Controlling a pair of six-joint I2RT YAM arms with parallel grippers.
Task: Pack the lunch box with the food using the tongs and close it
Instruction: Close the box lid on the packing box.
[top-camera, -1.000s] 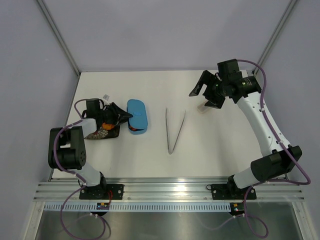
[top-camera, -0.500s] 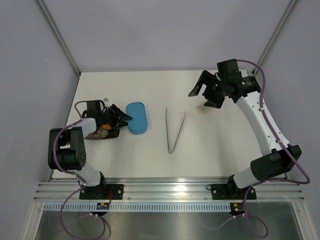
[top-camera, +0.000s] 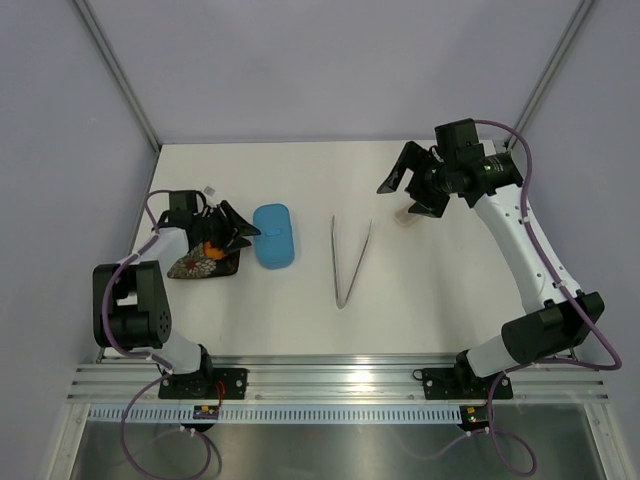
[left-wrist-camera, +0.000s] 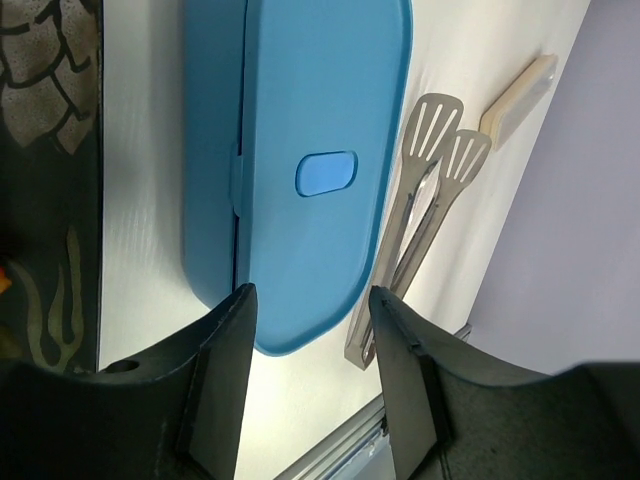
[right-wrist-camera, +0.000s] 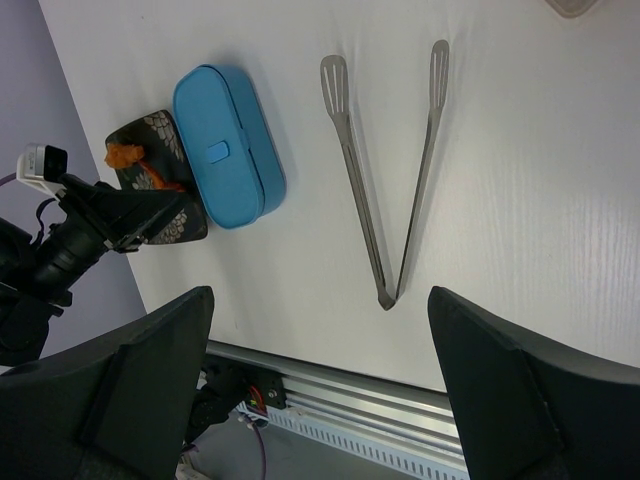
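Now the left gripper (top-camera: 240, 230) hangs low over the dark plate (top-camera: 195, 265) at the left side of the white table (top-camera: 450, 300). Its two fingers (left-wrist-camera: 222, 380) stand apart and hold nothing. Their tips point at the lunch box (top-camera: 273, 235), which lies just beside the plate on its right. The blue box lies flat with its lid on top, and a small blue tab shows in the middle of the lid. An orange piece of the food (right-wrist-camera: 125, 155) sits on the plate, near the left gripper. I cannot tell if more food is on the plate, as the gripper hides part of it.

The tongs (right-wrist-camera: 360, 200) lie flat on the table to the right of the box, well apart from both grippers. Their two arms spread like a thin V, with the joined end toward the robot.

The right gripper (top-camera: 408, 190) is up in the air at the far right, spread wide and holding nothing. A small pale thing (top-camera: 405, 215) lies on the table below it.
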